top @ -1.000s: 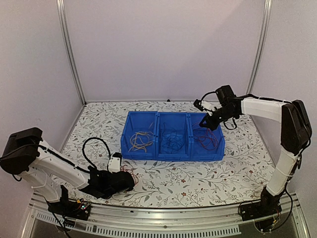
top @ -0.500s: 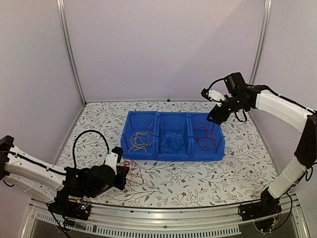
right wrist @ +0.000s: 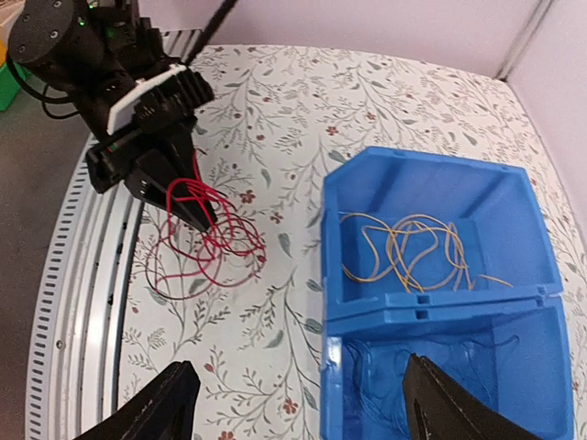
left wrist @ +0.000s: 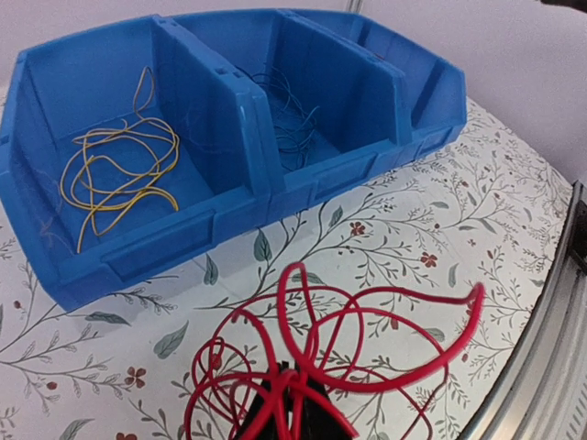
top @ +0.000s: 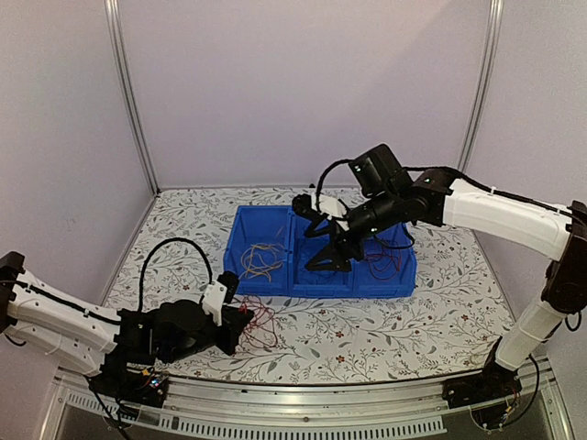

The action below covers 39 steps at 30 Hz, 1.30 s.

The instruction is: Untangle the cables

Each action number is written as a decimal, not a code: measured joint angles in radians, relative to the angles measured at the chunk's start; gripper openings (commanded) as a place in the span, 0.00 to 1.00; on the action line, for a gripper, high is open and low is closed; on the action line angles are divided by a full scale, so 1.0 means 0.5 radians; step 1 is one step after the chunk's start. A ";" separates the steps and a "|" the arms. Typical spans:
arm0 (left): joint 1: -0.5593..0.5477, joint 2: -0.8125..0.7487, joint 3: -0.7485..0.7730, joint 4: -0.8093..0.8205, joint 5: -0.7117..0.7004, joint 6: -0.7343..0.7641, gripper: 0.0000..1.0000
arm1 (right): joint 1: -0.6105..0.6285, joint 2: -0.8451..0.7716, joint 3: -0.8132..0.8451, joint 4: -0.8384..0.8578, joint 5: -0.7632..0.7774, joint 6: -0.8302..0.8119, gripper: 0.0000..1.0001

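Note:
A loose bunch of red cables (left wrist: 367, 316) hangs over the floral table in front of the blue bin (left wrist: 229, 197), and my left gripper (left wrist: 293, 403) is shut on its near end. In the top view that gripper (top: 237, 321) sits low at the front left with the red cables (top: 261, 321) fanning out to its right. Yellow cables (right wrist: 413, 243) lie in the bin's left compartment, thin dark blue cables (left wrist: 289, 128) in the middle one, more red cables (top: 385, 257) in the right one. My right gripper (top: 316, 234) hangs open over the bin's middle, holding nothing; its fingertips (right wrist: 174, 408) spread wide.
The blue bin (top: 275, 280) has three compartments and stands mid-table. A metal rail (right wrist: 73, 275) runs along the table's near edge just in front of the left gripper (right wrist: 151, 160). Walls and frame posts close off the back and sides.
My right arm has swung from above the bin's far right corner leftward over its middle, and its jaws have opened wide. The left gripper shifted slightly right with the red cables.

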 measured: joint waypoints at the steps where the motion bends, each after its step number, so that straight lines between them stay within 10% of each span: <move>1: 0.000 0.029 0.011 0.002 0.014 0.005 0.00 | 0.057 0.060 0.039 0.006 -0.052 0.008 0.81; 12: 0.000 0.259 0.166 0.035 0.127 0.029 0.00 | 0.414 0.560 0.179 0.008 -0.236 0.068 0.67; 18: 0.000 0.259 0.166 0.060 0.142 0.031 0.00 | 0.416 0.594 0.179 0.017 -0.297 0.109 0.00; 39: 0.140 0.350 0.140 0.710 0.060 -0.253 0.07 | 0.231 0.291 1.052 -0.729 -0.550 0.072 0.00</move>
